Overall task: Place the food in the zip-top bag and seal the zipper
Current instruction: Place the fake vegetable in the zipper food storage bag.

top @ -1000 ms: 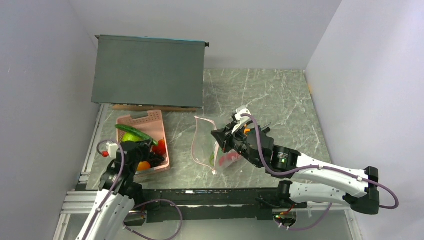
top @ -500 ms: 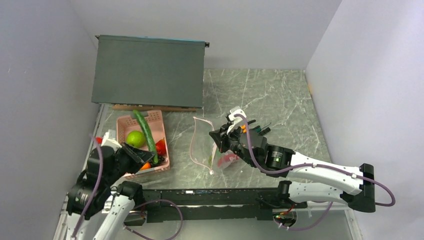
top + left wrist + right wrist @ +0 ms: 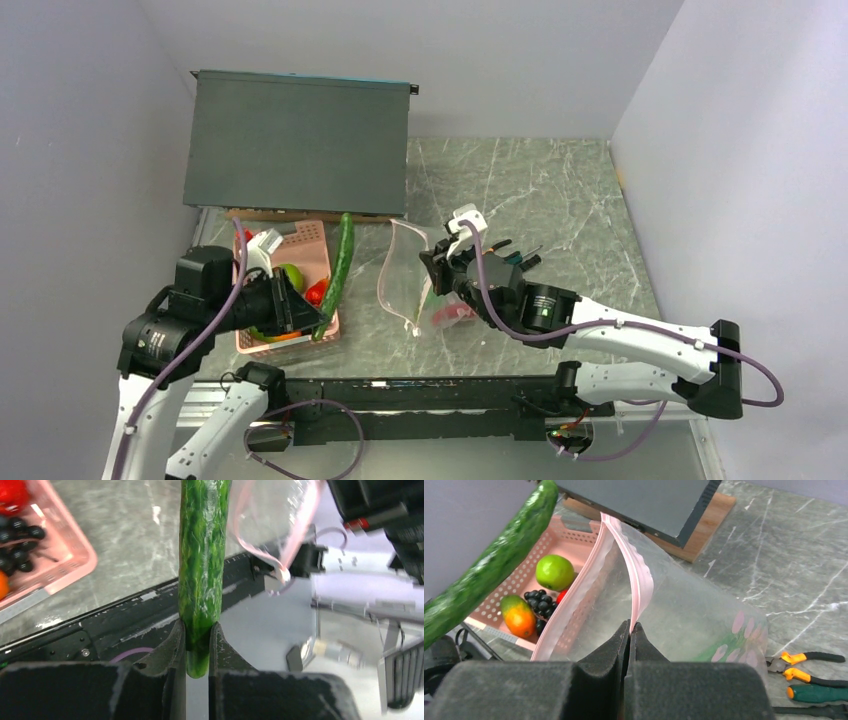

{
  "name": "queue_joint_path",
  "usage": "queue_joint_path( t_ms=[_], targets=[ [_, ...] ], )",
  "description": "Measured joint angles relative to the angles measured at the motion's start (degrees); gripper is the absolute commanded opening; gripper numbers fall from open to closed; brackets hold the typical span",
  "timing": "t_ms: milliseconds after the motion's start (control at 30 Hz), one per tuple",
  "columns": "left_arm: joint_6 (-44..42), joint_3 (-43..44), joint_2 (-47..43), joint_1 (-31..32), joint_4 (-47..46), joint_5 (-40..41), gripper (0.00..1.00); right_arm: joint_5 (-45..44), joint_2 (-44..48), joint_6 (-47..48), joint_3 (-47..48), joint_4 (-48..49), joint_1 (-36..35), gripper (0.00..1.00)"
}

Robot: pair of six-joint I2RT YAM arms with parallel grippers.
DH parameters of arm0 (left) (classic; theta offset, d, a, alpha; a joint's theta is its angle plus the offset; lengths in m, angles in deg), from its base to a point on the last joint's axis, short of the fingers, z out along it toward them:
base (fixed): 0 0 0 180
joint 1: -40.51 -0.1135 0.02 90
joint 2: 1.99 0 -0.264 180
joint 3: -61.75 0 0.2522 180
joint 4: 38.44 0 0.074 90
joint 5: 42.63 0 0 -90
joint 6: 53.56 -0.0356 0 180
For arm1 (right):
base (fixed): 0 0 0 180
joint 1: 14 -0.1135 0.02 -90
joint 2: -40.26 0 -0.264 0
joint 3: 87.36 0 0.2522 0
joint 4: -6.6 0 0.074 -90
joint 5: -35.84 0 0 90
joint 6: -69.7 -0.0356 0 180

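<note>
Progress: the cucumber has left the basket. Your left gripper, clenched on its lower end, has lifted it and swung it toward the bag. Your right gripper pinches the bag's rim, holding the mouth open. Insertion looks next.

TEXT: nothing readable is showing in any view | LABELS/NUMBERS: none is coming through legibly | zip-top bag: a pink petal-shaped print is showing on it, carrying no legible letters
</note>
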Motion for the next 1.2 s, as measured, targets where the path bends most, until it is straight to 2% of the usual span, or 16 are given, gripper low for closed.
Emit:
queue_joint_path(
  t_ms=[100,233,433,500,667,1000,1200],
  targets=[
    [-3.23,3.74,2.29,1.64,0.94,-4.57,0.0,-1.92,-0.85,0.87,0.98,-0.2,0.0,0.0],
    [-5.55,8.17,5.11,7.69,2.36,-6.67,0.0,-3.23,-1.88,1.29,1.66,-0.68,0.02,0.0],
    [-5.86,7.98,9.57,17.9,2.45,-7.74,0.0,-2.8,-3.65,1.29,2.71,-1.66,0.0,0.0],
    [-5.86,7.26,11.74,19.52,2.84,-7.69,0.0,-2.8,-3.63,1.29,2.84,-1.73,0.0,0.0],
    [-5.84,7.15,17.05,20.44,4.24,-7.45,0.0,-2.56,-1.64,2.01,2.36,-1.33,0.0,0.0],
    [-4.15,7.56,21.16,20.48,4.2,-8.94,0.0,1.77,3.04,4.61,-0.83,3.06,-0.17,0.0],
    [-0.57,8.04,27.91,20.48,0.52,-11.3,0.11,3.69,3.04,5.01,-1.11,3.58,-0.55,0.0]
  ],
)
